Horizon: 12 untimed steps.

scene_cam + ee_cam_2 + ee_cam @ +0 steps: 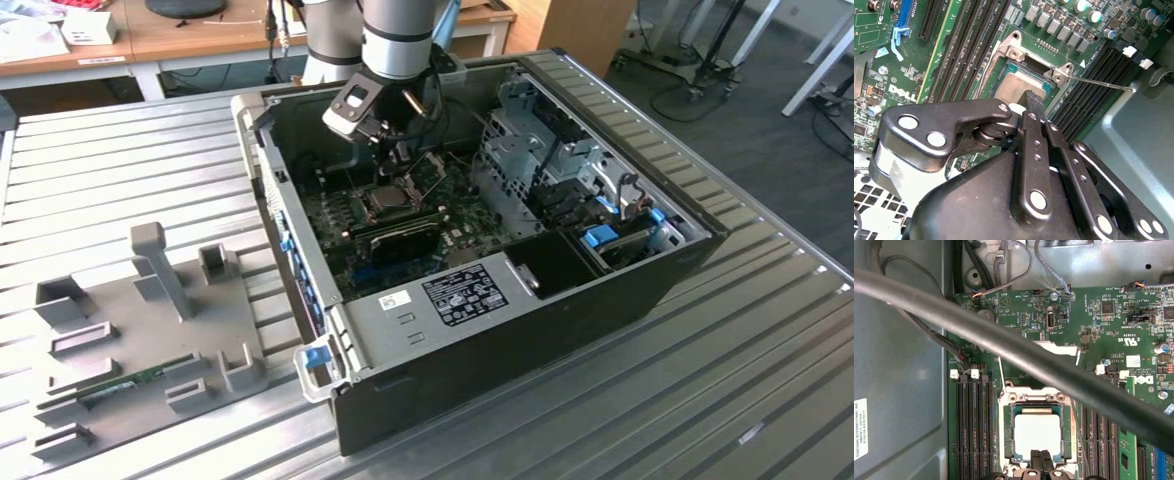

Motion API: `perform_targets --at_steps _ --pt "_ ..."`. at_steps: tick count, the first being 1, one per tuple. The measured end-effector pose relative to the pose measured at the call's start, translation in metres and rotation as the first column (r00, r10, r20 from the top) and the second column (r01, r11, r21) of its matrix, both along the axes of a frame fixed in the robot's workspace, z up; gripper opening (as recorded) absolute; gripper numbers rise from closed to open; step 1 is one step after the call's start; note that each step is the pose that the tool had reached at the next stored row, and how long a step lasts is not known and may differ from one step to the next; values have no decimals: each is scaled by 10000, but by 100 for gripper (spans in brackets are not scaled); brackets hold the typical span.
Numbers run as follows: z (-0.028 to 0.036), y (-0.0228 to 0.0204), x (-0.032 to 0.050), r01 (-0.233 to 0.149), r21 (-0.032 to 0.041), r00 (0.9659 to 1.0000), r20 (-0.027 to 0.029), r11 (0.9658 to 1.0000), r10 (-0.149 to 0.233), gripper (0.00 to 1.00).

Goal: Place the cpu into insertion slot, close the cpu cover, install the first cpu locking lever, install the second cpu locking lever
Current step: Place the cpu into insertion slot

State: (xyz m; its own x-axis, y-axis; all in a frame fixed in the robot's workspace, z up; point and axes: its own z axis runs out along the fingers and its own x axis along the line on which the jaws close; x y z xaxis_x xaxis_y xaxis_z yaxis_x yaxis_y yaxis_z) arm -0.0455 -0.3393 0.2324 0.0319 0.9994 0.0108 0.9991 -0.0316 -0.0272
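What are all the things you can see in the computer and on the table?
computer case: one, dark grey, open on the metal table
board: one, green, inside the case
cpu: one, silvery, mid-board
cpu cover: one, silvery frame, swung open beside the cpu
memory slots: several, black, beside the cpu
lever wires: two, silvery, one on each side of the cpu
fixture plate: one, grey, on the table, exterior view's left
arm: one, grey and silver, reaching into the case
gripper: one, black, shut, tips at the cpu's edge

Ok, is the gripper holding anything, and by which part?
Nothing that shows: the gripper is shut empty, its tips at the edge of the cpu lying in the insertion slot.
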Motion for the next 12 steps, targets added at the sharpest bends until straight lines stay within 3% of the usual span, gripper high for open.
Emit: perform_targets --at_steps 12 --pt "0 0 0 0 0 10000 -89 10000 0 11"
